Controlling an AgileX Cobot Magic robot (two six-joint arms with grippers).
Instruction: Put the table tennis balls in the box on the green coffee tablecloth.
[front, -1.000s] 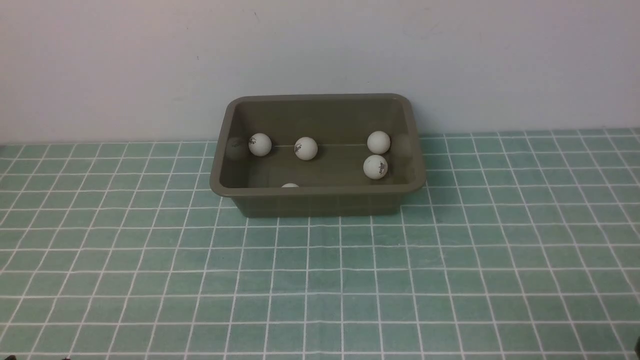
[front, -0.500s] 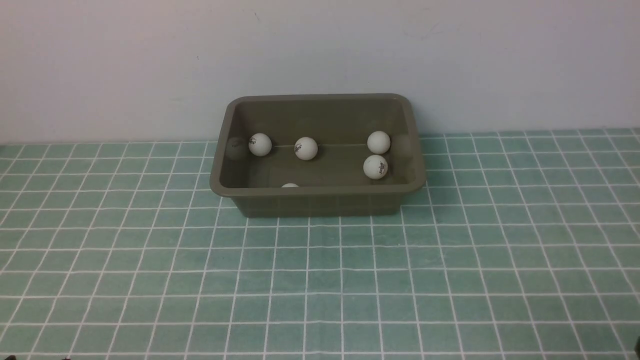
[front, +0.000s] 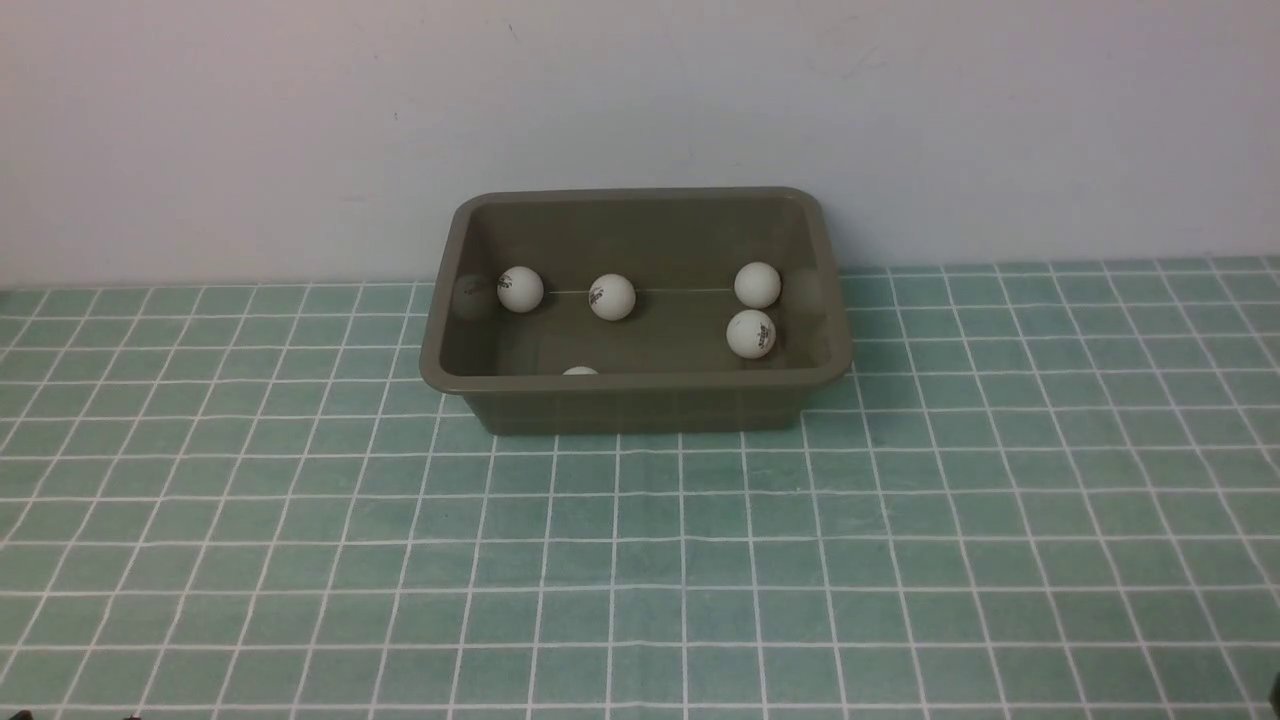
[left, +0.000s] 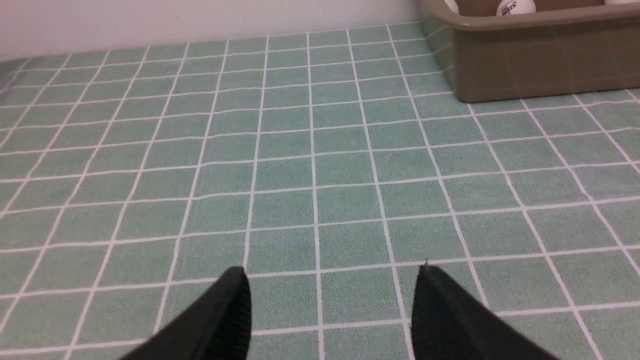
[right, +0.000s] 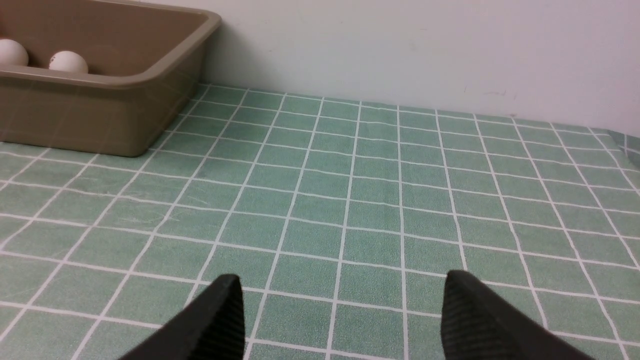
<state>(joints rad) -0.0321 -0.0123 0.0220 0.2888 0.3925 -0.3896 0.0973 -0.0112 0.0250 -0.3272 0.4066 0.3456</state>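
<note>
Waiting well back from the work, the two-fingered black left gripper (left: 332, 300) holds its fingers apart with nothing between them. The matching black right gripper (right: 342, 300) also stands spread and without a load. Both hang over the near side of the teal-green cloth with its white-lined grid (front: 650, 540).

Forward of both grippers, to the right of the left one and to the left of the right one, sits the rectangular olive-brown plastic tub with a flared rim (front: 640, 382). It is upright on the far part of the cloth, well apart from either gripper. Five small matte white plastic balls are visible inside it: a logo-marked ball (front: 520, 289) on the left gripper's side, a middle ball (front: 612, 297), two balls on the right gripper's side, one farther out (front: 757, 285) and one nearer the arms (front: 751, 334), and one mostly hidden ball (front: 581, 371) behind the tub's near wall. Whether that wall conceals any more cannot be told.

Nothing appears to have changed over the last second: the visible balls and the tub keep their places, and no transfer is under way. That suggests the placing is finished or nearly so, with the arms at rest. If no ball remains outside, the next move likely calls only for staying clear of the tub.
</note>
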